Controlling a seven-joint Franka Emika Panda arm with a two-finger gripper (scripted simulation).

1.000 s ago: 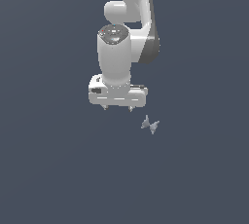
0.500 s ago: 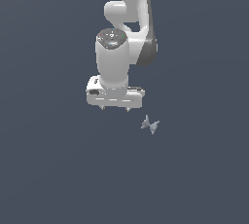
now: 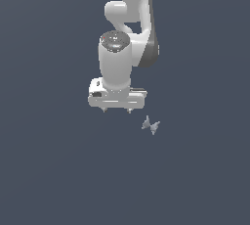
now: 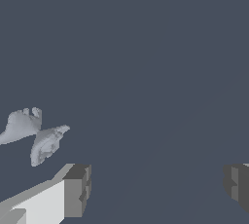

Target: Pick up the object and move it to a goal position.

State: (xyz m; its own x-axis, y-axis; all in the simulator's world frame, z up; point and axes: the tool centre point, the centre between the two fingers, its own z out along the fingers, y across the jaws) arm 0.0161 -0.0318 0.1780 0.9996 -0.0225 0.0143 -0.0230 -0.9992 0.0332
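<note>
The object (image 3: 151, 125) is a tiny pale grey-blue item with pointed wing-like lobes, lying on the dark floor. My white gripper (image 3: 116, 110) hangs above the floor, a little toward the exterior view's left of the object and apart from it. Its two small fingertips (image 3: 104, 109) point down and stand wide apart, with nothing between them. In the wrist view the object (image 4: 35, 134) lies outside the gap, beside one grey finger pad (image 4: 78, 190); the other pad (image 4: 237, 183) shows at the frame's far edge.
A plain dark grey-blue floor (image 3: 58, 170) fills the scene. The white arm (image 3: 128, 28) rises behind the gripper toward the top of the exterior view. No goal marker shows.
The arm has shifted slightly; the gripper head stays at about the same spot. The object has not moved.
</note>
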